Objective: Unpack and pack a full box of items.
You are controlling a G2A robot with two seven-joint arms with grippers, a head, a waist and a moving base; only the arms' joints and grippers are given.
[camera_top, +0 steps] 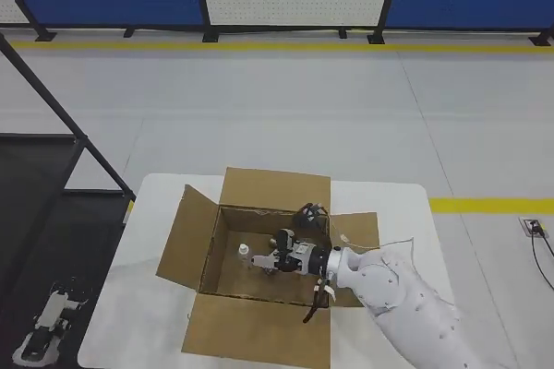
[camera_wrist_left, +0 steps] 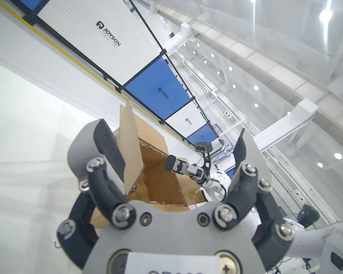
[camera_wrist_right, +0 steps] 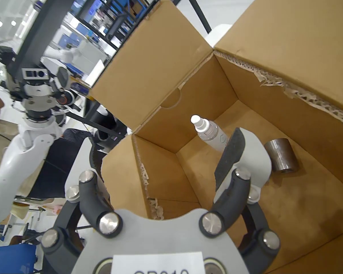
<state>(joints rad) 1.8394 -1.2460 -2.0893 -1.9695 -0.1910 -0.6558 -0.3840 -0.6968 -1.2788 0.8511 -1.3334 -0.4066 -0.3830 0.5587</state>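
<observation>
Unpacking, mid-step: right pincer [camera_wrist_right: 165,143] held spread inside the cardboard box [camera_wrist_right: 288,44]; nothing is gripped.
The white spray bottle [camera_wrist_right: 208,132] is seen standing on the box floor, cap pointed up, just ahead of the right pincer. Its lower end is hidden behind the tip of one finger [camera_wrist_right: 240,155]; contact cannot be told. A dark metal cylinder [camera_wrist_right: 281,155] is noted on the floor just beside that finger, outside the jaws. The left pincer [camera_wrist_left: 171,132] is likewise spread, held beside the table [camera_top: 388,198], well apart from the box.
</observation>
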